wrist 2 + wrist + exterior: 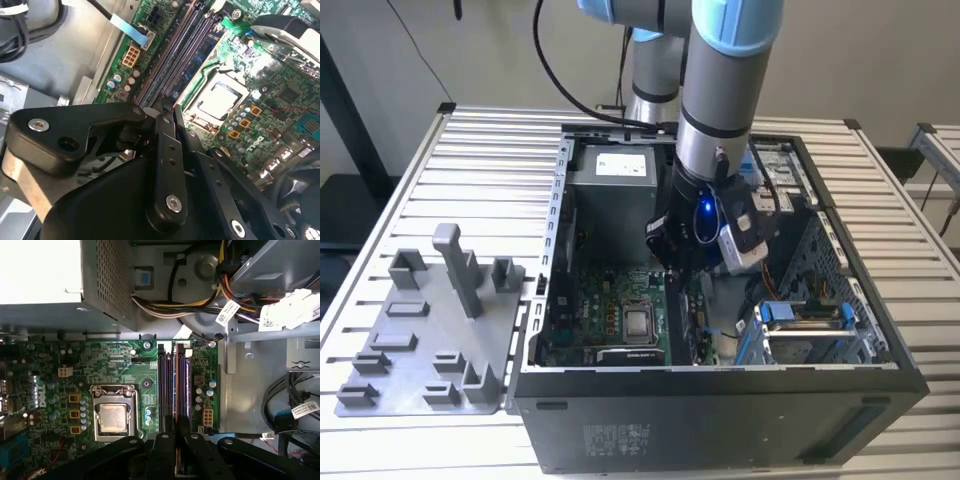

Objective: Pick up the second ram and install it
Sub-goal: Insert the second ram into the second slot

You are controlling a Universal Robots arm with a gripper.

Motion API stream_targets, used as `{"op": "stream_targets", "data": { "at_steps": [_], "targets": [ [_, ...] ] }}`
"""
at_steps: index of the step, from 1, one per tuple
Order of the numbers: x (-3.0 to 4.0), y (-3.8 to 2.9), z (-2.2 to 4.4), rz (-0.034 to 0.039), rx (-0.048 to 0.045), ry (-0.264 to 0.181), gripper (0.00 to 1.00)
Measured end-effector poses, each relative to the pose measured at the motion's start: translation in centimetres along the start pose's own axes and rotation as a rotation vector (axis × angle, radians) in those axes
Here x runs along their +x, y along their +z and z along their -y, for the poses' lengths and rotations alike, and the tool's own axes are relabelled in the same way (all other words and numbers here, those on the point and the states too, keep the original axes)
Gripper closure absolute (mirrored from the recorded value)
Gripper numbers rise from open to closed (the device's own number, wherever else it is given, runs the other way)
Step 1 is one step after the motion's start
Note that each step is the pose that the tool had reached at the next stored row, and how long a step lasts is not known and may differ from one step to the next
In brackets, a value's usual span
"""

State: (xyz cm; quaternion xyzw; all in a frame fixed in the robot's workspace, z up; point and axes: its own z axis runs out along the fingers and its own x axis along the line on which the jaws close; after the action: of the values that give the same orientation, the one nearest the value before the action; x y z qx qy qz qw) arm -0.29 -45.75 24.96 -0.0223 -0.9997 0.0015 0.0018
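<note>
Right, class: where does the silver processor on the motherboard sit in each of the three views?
Exterior view: processor, to the exterior view's left of the memory slots.
Second wrist view: processor, alongside the slots.
First wrist view: processor, alongside the slots.
Shared landmark: the long parallel memory slots.

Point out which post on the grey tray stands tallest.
The slim post near the middle of the tray. It rises well above the squat blocks on either side.

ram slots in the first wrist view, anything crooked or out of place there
Nothing stands out. The RAM stick runs straight, parallel to the neighbouring slots on the motherboard, with the end effector over its near end.
</note>
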Motion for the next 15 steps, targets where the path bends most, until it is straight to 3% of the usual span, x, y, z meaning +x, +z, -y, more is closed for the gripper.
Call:
{"op": "stream_targets", "data": {
  "at_steps": [11, 15],
  "targets": [
    [0.33, 1.95, 0.16, -0.0046, 0.0002, 0.0, 0.86],
    [0.44, 2.22, 0.41, -0.0048, 0.0003, 0.0, 0.86]
  ]
}}
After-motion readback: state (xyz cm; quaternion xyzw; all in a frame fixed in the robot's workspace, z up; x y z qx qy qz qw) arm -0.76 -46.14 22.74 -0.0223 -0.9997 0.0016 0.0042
